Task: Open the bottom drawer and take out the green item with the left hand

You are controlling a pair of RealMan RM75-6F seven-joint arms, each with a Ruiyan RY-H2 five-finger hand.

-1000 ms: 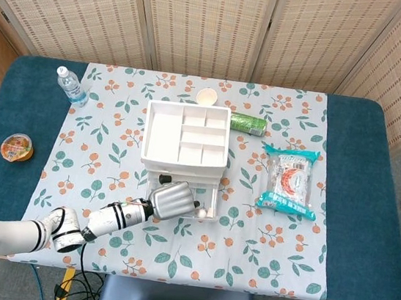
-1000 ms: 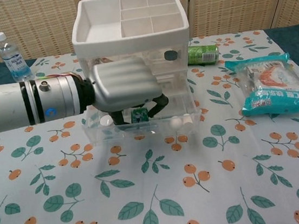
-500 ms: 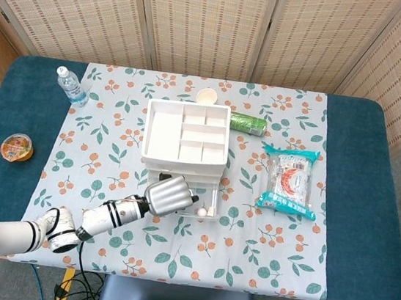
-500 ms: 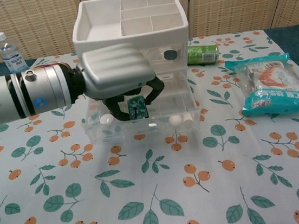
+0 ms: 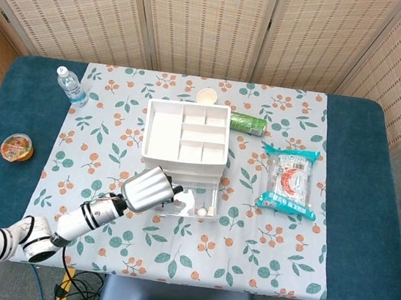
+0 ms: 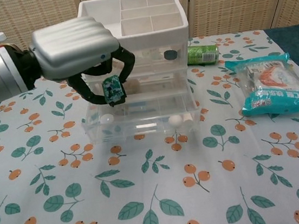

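Observation:
My left hand (image 6: 76, 47) (image 5: 147, 188) hangs above the left front of the drawer unit, its fingers curled down around a small green item (image 6: 113, 90), a flat green board. The item is held clear above the open bottom drawer (image 6: 140, 121) (image 5: 188, 201), a clear plastic tray pulled out toward me with a few small white balls (image 6: 176, 120) inside. The white drawer unit (image 5: 186, 138) (image 6: 133, 21) has a divided tray on top. In the head view the hand hides the green item. My right hand is in neither view.
A green can (image 5: 248, 124) (image 6: 203, 54) lies behind the unit on the right. A snack packet (image 5: 289, 181) (image 6: 271, 92) lies to the right. A water bottle (image 5: 71, 85) stands far left, a jelly cup (image 5: 17, 147) on the blue cloth, a small white cup (image 5: 206, 95) behind the unit.
My left hand has risen out of the bottom drawer and moved left, carrying the green item up with it. The drawer stays open.

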